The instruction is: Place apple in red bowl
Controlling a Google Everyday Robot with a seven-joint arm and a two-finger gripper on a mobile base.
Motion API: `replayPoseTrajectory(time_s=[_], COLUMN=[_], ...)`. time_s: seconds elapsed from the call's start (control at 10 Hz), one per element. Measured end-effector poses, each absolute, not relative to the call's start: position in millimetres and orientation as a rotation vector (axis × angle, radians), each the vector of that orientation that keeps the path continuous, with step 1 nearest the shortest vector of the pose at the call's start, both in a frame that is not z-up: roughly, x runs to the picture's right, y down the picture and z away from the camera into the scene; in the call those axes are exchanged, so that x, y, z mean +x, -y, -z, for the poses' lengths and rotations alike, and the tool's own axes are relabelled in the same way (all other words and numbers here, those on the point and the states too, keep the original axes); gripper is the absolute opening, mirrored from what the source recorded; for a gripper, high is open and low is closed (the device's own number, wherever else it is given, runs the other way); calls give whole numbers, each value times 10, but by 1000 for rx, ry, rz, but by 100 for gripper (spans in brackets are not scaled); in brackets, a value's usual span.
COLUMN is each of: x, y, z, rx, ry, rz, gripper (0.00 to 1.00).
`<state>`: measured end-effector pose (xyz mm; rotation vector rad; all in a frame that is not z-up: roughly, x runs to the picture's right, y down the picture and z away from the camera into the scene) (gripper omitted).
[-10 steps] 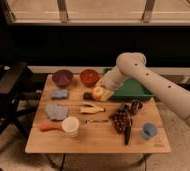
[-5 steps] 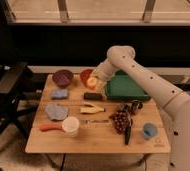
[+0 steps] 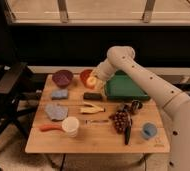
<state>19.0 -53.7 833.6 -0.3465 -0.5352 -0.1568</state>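
Over the far left part of the wooden table [image 3: 95,145], seen from the one camera view, the gripper [image 3: 94,80] is carrying the apple [image 3: 91,81] and is now hanging at the near right rim of the red bowl [image 3: 85,75]. A second ago the arm was reaching across the middle of the table with the fruit beside the green bin [image 3: 124,87]; half a second ago it was drawing close to the bowl; now the apple is overlapping the bowl's rim, so the carry is looking almost finished and the release is what is left. I judge the apple is not yet resting inside: it is sitting slightly in front of and to the right of the bowl's centre, held up by the wrist. The jaws are closed on the apple from above and behind, with the fruit showing below the pale wrist. The next move probably calls for a small shift toward the bowl's middle before letting go, since dropping it on the rim could send it rolling toward the dark block [image 3: 92,95] just in front. The purple bowl [image 3: 62,77] is standing just to the left of the red one, and the grape cluster [image 3: 120,120] is lying well apart, near the front right.
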Motion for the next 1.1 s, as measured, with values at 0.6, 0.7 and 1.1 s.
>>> replayPoseTrajectory(time_s=[0.6, 0.7, 1.1], x=[-125, -97, -28], y=[1177, 1231, 1352], z=[-9077, -9212, -9619], rx=[-245, -240, -219], ry=[495, 487, 469], rz=[140, 117, 62], gripper=[0, 0, 22])
